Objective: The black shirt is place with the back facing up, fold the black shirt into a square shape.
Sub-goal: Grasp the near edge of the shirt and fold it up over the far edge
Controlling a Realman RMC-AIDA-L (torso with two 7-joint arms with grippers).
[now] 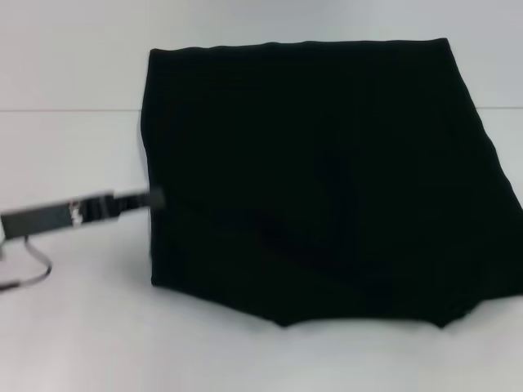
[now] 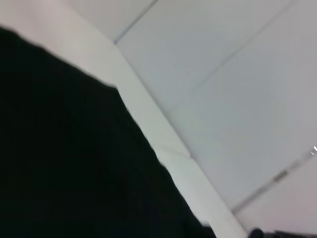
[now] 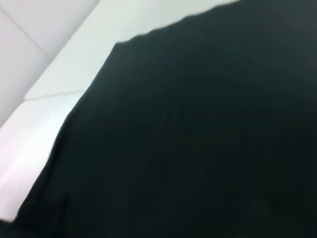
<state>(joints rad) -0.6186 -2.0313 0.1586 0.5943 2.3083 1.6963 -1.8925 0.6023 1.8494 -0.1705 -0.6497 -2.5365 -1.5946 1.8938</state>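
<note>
White tabletop (image 1: 73, 327) fills the head view, with a faint seam line crossing it far back. On it lies the black shirt (image 1: 327, 180), a large dark slab of cloth covering the middle and right of the table, plain side up with no lettering showing. Its far edge runs nearly straight across the back; its left edge drops almost vertically; its right edge slants outward and runs off the right side of the picture. The near edge is uneven, dipping to two soft points toward the robot, with a shallow crease crossing the cloth diagonally. Bare table lies open to the left of the shirt and along the front of it; behind it a narrower white band remains.

At the shirt's left edge, about halfway down, the left gripper (image 1: 151, 198) reaches in from the left on a thin dark arm, its tip touching or just overlapping the cloth border. Whether its fingers are apart or closed on the fabric cannot be told. A cable (image 1: 33, 265) loops below the arm.

The left wrist view shows black cloth against the white table edge and pale floor (image 2: 237, 89). The right wrist view is nearly filled with black cloth; the right gripper does not show anywhere.
</note>
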